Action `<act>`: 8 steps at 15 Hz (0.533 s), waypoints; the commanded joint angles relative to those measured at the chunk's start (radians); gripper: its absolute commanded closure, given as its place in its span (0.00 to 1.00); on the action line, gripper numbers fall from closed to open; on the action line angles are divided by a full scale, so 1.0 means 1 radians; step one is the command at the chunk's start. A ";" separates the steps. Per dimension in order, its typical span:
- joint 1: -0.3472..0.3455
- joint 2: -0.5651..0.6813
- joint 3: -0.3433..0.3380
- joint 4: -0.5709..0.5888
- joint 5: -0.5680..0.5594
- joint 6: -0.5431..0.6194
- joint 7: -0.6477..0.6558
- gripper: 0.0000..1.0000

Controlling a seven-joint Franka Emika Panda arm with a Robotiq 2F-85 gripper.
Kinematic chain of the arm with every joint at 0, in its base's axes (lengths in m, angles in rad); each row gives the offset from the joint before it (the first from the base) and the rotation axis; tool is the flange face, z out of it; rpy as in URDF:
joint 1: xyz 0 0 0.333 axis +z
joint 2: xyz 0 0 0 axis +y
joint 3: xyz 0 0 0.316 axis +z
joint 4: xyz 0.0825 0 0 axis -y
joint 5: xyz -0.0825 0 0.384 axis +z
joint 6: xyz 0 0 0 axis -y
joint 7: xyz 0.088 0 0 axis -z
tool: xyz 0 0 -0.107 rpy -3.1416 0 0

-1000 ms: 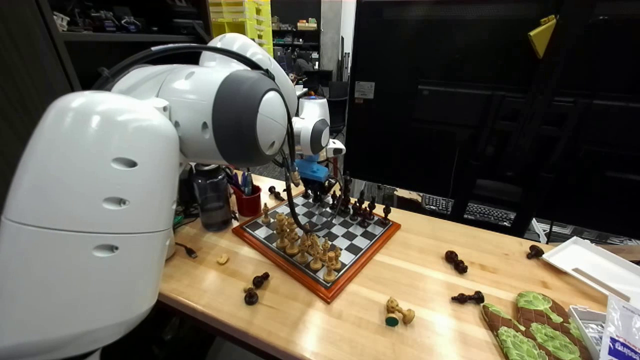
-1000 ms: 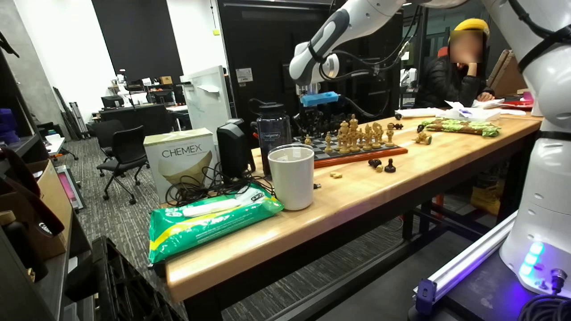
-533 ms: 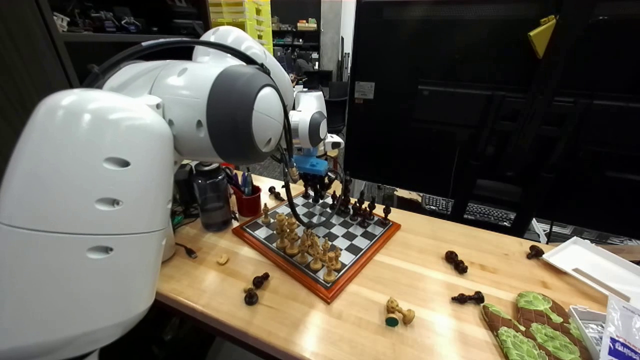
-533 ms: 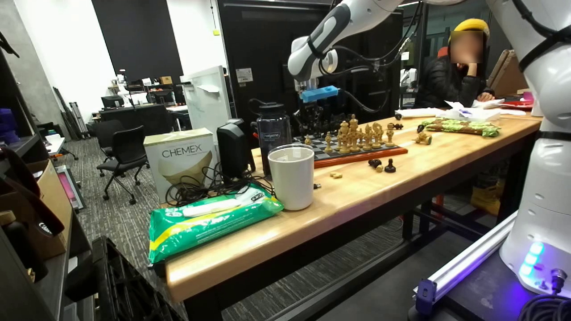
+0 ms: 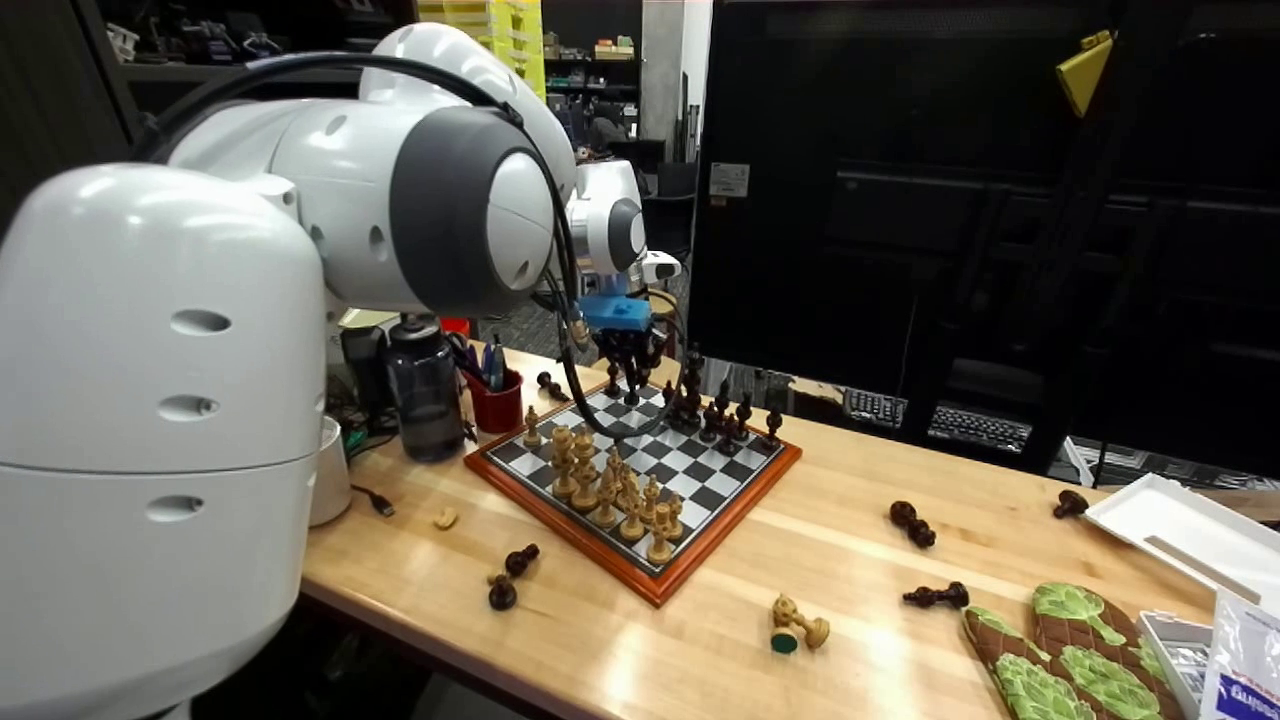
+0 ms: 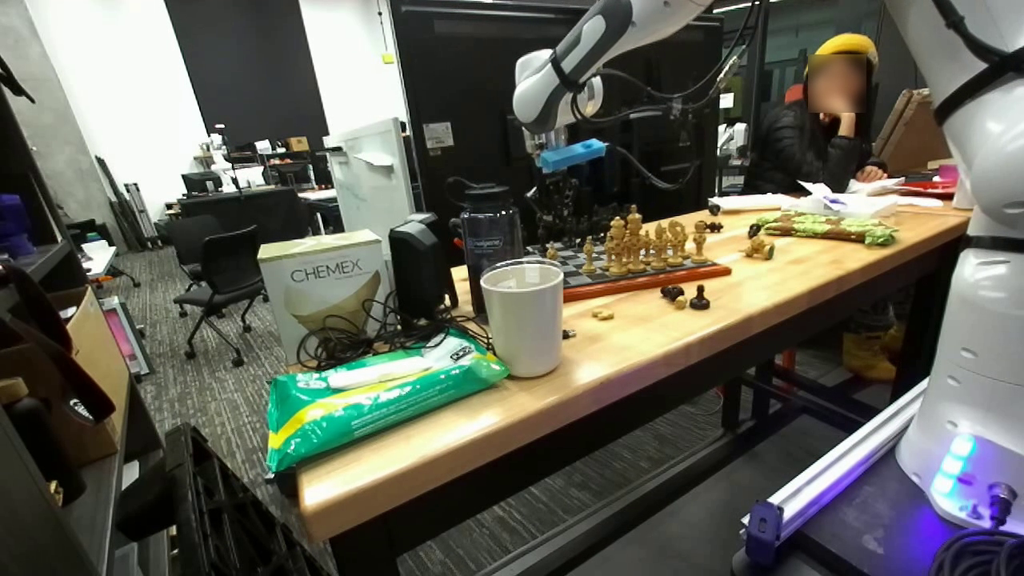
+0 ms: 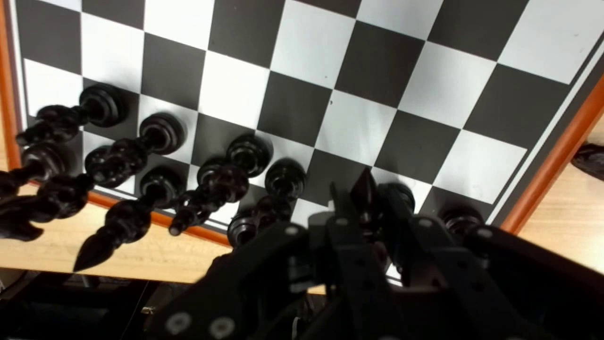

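Wrist view, from the left: a cluster of dark chess pieces [image 7: 125, 217] stands along the lower-left edge of the chessboard [image 7: 373, 61], their heads toward the lower left of the frame. At the lower middle, the fingers [image 7: 343, 238] are nearly pressed together, pinching a dark pointed piece [image 7: 364, 191] whose tip shows between them, directed toward the top of the frame. Its lower part is hard to make out.

In an exterior view, a dark bottle [image 5: 423, 395] stands left of centre on the worktop [image 5: 840, 500], then a red cup [image 5: 497, 410] of pens just beside the board's left corner. Light chess pieces [image 5: 585, 485] stand along the near-left side of the board; the fingers hang above its far corner, upper middle of the frame. Farther right, three toppled dark pieces [image 5: 950, 595] lie on the worktop, then a leaf-patterned mitt [image 5: 1110, 670] at the lower right.

In an exterior view, a Chemex box [image 6: 320, 248] and a green packet [image 6: 384, 408] sit at left, a white cup [image 6: 524, 328] touches or nearly touches the packet, and a person [image 6: 808, 144] sits at the upper right.
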 commanded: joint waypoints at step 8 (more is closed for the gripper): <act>0.020 -0.086 0.014 -0.023 -0.033 -0.108 0.004 0.95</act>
